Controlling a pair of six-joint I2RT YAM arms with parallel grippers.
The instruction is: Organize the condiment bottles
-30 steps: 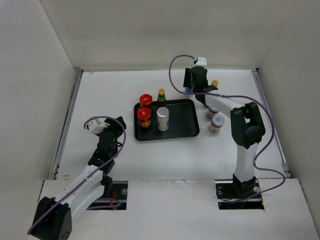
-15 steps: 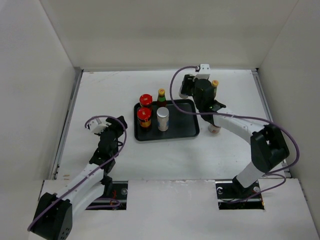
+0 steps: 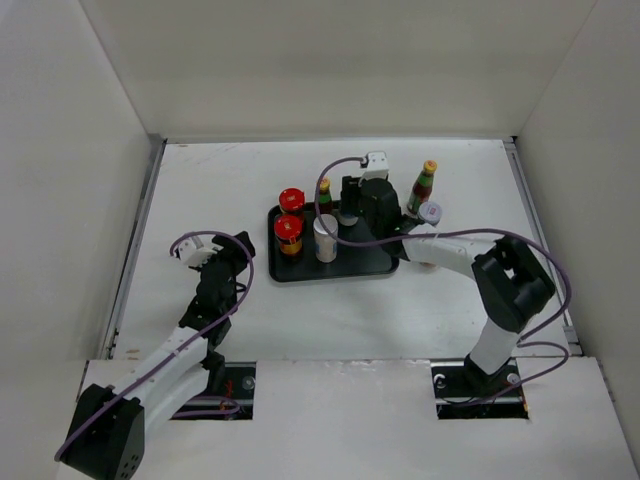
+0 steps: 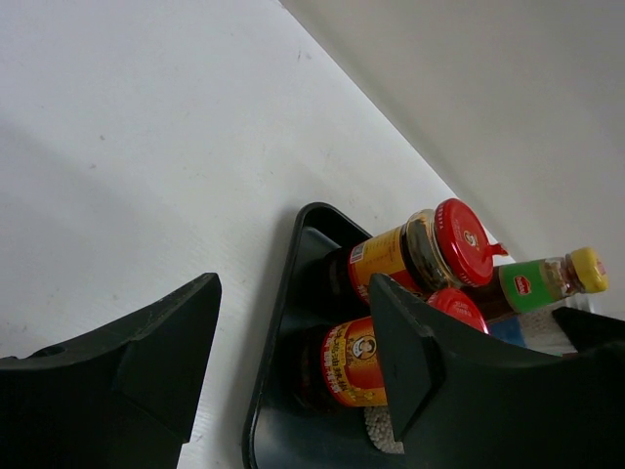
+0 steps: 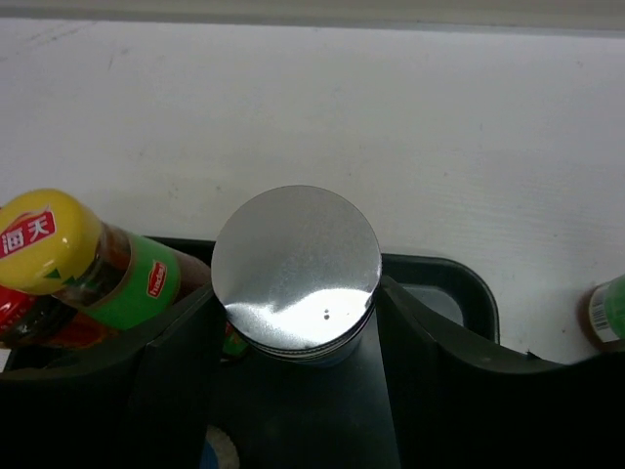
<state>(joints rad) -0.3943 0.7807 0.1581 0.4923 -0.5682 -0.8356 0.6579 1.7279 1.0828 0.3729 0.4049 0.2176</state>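
While the right tool (image 5: 296, 293) pinches the grey-topped can (image 5: 296, 256) over the black tray (image 5: 441, 285) beside the yellow-capped bottle (image 5: 93, 266), it should lower it straight and upright, releasing only once seated.

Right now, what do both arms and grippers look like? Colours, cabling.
Both arms match: the left arm and right arm have white links with black joint housings. A purple cable loops along each. The left gripper and right gripper have chunky matte-black fingers, with a white camera block at each wrist.
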